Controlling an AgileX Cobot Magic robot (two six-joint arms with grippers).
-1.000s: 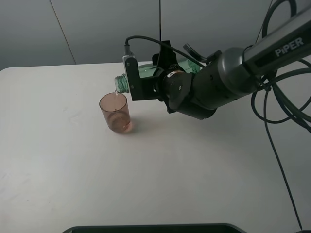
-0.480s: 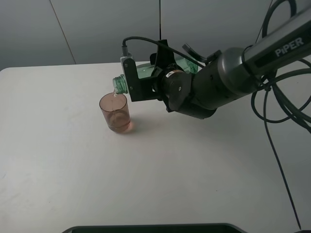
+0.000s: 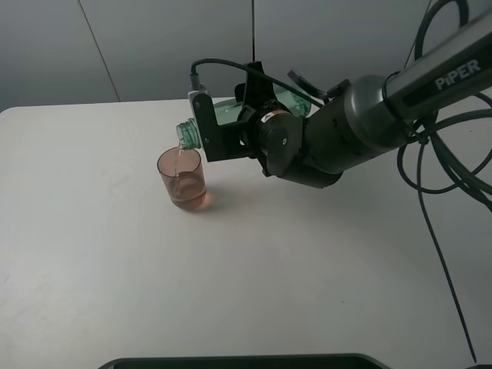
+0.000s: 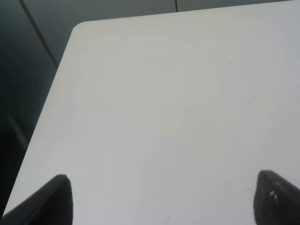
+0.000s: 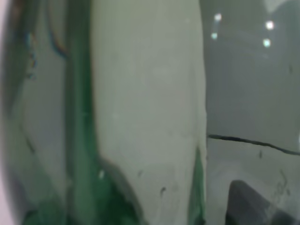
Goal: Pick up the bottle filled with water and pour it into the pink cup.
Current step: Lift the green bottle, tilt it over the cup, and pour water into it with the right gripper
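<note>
The green-tinted bottle lies tipped nearly level in my right gripper, which is shut on its body. Its open mouth hangs just above the rim of the pink cup, and a thin stream of water runs from it into the cup. The cup stands upright on the white table with some liquid in its bottom. In the right wrist view the bottle fills the frame up close. My left gripper is open and empty over bare table near a corner; it does not show in the exterior view.
The right arm's black cables hang over the table's right side. A dark flat object lies along the front edge. A grey wall stands behind the table. In the left wrist view the table edge drops off to dark floor.
The bottle's mouth has shifted slightly left and down as the right wrist turned a little further. Water keeps running into the cup. The cup has not moved.
</note>
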